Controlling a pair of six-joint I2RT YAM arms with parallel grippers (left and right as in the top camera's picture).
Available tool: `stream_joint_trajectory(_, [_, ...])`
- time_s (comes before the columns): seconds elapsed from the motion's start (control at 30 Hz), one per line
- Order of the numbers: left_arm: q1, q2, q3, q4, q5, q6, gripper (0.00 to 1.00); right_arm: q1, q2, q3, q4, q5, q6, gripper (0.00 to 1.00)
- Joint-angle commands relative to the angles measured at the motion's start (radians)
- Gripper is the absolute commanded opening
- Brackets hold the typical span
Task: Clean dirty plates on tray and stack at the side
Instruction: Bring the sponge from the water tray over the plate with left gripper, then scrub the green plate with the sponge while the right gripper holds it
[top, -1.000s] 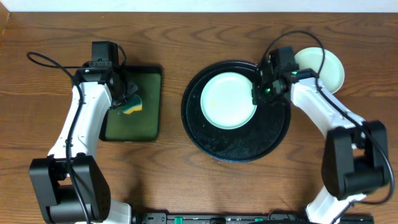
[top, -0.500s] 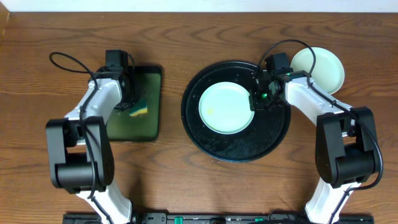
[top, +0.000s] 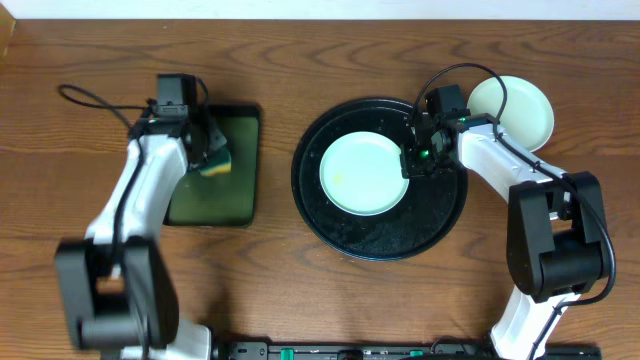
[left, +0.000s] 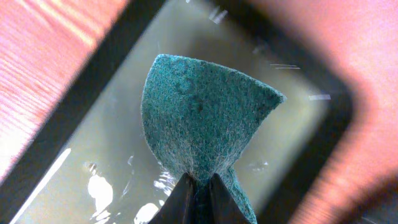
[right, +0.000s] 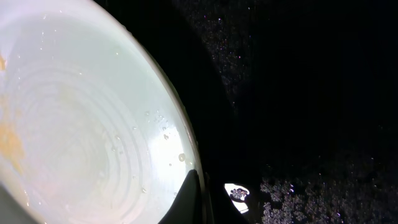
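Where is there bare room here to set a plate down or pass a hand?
Free: the wood strip between the rectangular green tray and the round black tray; that tray's front arc. Crowded: its right rear, with right gripper, pale mint plate and pale green plate.

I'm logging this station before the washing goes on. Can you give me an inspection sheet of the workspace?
Surface: brown wooden table.
Job's things: mint plate lies on the black tray, with yellowish smears and droplets on it; second plate sits on the table past the tray's far right rim.
Clutter: green tray left of the black tray.
Grippers: left gripper shut on a green sponge over the green tray; right gripper at the mint plate's right rim, grip unclear.
Cables: a black cable arcs off the left arm, another off the right.
Surroundings: pale strip along the far edge.
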Motion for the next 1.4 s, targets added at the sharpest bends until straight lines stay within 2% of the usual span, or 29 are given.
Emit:
stream_joint_trajectory(0.0, [-0.040,-0.129,0.005,-0.007,0.090,0.013,0.08,0.001,0.018,-0.004,0.001,0.048,-0.023,0.01])
stream_joint_trajectory(0.13, [-0.120,-0.151,0.005,-0.011,0.260,0.001,0.08,0.001,0.019,-0.004,0.016,0.049,-0.026,0.01])
stream_joint_trajectory(0.2, [-0.174,-0.138,0.004,-0.011,0.282,-0.030,0.07,0.001,0.019,-0.004,0.023,0.048,-0.025,0.01])
stream_joint_trajectory(0.3, [-0.285,-0.100,0.004,0.010,0.280,-0.082,0.08,0.001,0.019,-0.004,0.028,0.048,-0.018,0.01])
stream_joint_trajectory(0.43, [-0.419,-0.030,0.004,0.111,0.279,-0.089,0.07,0.001,0.019,-0.004,0.029,0.048,0.005,0.01])
stream_joint_trajectory(0.5, [-0.480,0.016,0.004,0.178,0.234,-0.153,0.07,0.002,0.019,-0.004,0.030,0.048,0.031,0.01])
stream_joint_trajectory(0.63, [-0.560,0.097,0.004,0.286,0.154,-0.270,0.07,0.005,0.019,-0.005,0.026,0.048,0.043,0.01])
stream_joint_trajectory(0.8, [-0.628,0.198,0.004,0.435,0.129,-0.288,0.07,0.018,0.019,-0.005,0.026,0.048,0.042,0.01])
stream_joint_trajectory(1.0, [-0.665,0.275,0.004,0.402,-0.032,-0.305,0.07,0.032,0.019,-0.005,0.026,0.049,0.042,0.01])
stream_joint_trajectory(1.27, [-0.659,0.228,0.004,0.154,-0.497,-0.302,0.07,0.034,0.019,-0.005,0.026,0.075,0.042,0.01])
stream_joint_trajectory(1.37, [-0.659,0.178,0.004,0.130,-0.531,-0.301,0.07,0.034,0.019,-0.005,0.026,0.075,0.042,0.01])
